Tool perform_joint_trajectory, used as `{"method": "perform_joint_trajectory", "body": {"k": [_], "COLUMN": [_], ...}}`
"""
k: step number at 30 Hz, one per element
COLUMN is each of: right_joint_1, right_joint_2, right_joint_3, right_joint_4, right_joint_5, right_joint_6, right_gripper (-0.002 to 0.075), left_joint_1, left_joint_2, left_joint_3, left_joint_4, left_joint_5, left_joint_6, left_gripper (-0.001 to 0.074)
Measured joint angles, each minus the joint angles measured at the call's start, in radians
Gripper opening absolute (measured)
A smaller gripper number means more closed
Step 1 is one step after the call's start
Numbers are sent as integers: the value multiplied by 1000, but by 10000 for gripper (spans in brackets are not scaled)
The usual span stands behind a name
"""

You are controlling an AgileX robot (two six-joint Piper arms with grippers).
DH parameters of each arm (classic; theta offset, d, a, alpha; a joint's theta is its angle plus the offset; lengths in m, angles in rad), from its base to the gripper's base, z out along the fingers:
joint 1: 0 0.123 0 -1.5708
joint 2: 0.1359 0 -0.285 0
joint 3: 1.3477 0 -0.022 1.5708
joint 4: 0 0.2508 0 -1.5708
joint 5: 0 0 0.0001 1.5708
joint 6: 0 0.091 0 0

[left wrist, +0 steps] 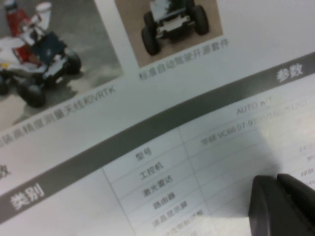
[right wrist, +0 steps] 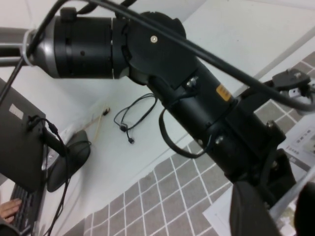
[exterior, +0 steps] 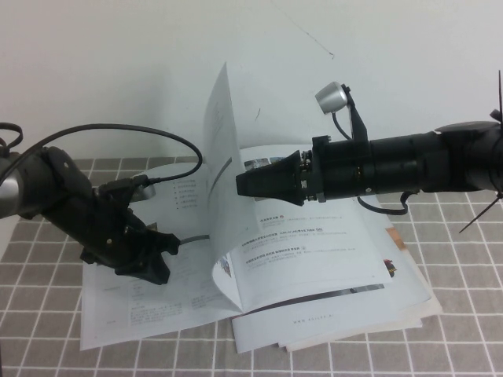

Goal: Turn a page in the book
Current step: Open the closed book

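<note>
Left pincer [left wrist: 283,204] clenched, pressing book [exterior: 141,302]; right pincer [exterior: 245,184] released against upright page [exterior: 224,157].

The book [exterior: 314,259] lies open on the checked tablecloth [exterior: 456,314], on top of a pile of loose sheets [exterior: 409,290] that juts out past its right and near edges. The page [exterior: 224,173] stands nearly upright over the spine, directly ahead of the right gripper [exterior: 244,184], whose tip is at the leaf from the right side. The right arm reaches in over the right-hand leaf. The left gripper [exterior: 145,263] sits left of the standing page, low over the left-hand leaf [left wrist: 162,147], its fingers [left wrist: 280,206] just above the table printed there.
</note>
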Motion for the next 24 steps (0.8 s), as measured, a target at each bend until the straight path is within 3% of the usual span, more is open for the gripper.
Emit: {"method": "perform_joint_trajectory", "body": {"k": [6,16,24], "right_joint_1": [0,6,110], "right_joint_2": [0,0,0], "right_joint_3": [-12,-107,-130], "right_joint_4": [12,14,-40], "right_joint_5": [54,74,6], "right_joint_6": [0,57,82], "right_gripper": [213,213,213], "left_joint_1": [0,0,0], "left_joint_2": [-44,-273,-382], "left_joint_3": [-7,-196,-318], "left_joint_4": [23,25,25], "left_joint_5": [-14,50,102], "left_joint_6": [2,-11,-9], "left_gripper": [-4,-4,-4]}}
